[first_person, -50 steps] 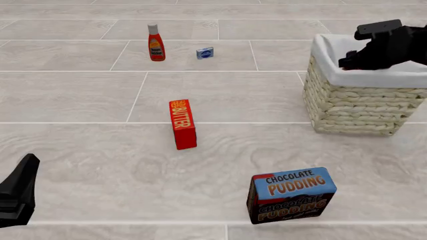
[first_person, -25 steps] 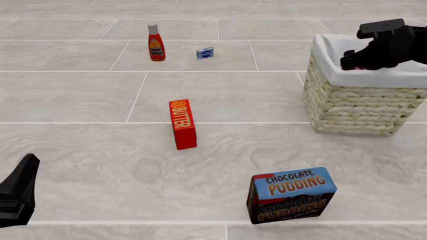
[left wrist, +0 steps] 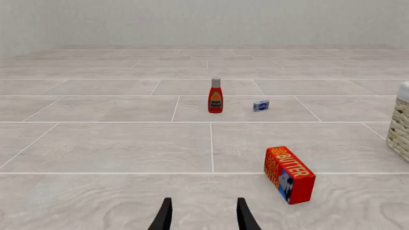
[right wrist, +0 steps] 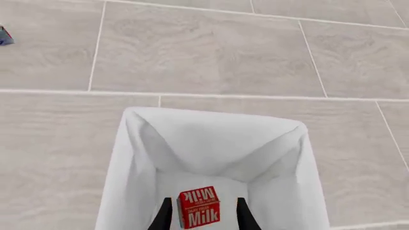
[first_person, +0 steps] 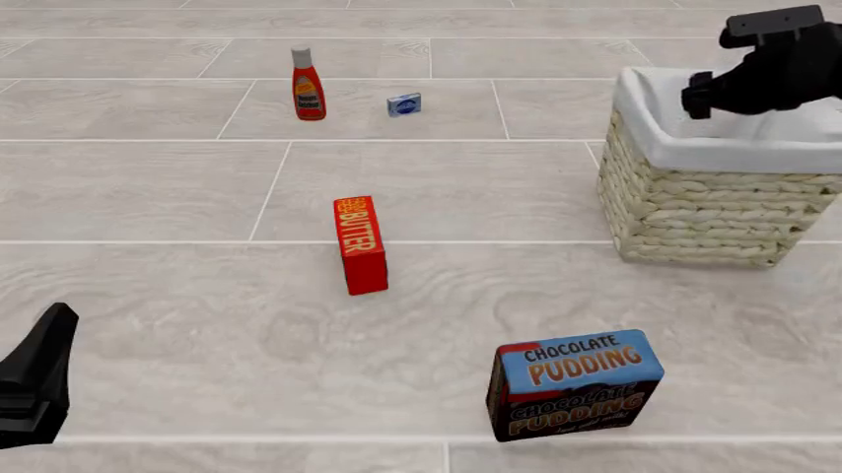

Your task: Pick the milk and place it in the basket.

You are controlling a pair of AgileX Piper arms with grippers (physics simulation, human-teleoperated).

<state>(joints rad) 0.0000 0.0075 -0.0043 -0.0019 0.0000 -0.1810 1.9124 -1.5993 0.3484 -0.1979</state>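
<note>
The milk [right wrist: 199, 208], a red carton with white lettering, lies inside the basket [right wrist: 211, 143] on its white cloth lining, seen in the right wrist view. In the front view the milk is hidden inside the cream wicker basket [first_person: 711, 207] at the right. My right gripper [first_person: 700, 97] hangs above the basket's opening; in its own view the right gripper [right wrist: 203, 221] is open, its fingers apart on either side of the carton below and clear of it. My left gripper [first_person: 39, 379] is open and empty at the near left, with its fingers [left wrist: 164, 218] over bare floor.
A red-orange butter box [first_person: 361, 243] stands mid-floor. A ketchup bottle [first_person: 308, 86] and a small blue packet [first_person: 404, 104] stand at the far side. A chocolate pudding box [first_person: 574, 382] sits near the front, right of centre.
My right gripper has risen up and away from the basket's inside. The left arm and the other groceries have not moved.
</note>
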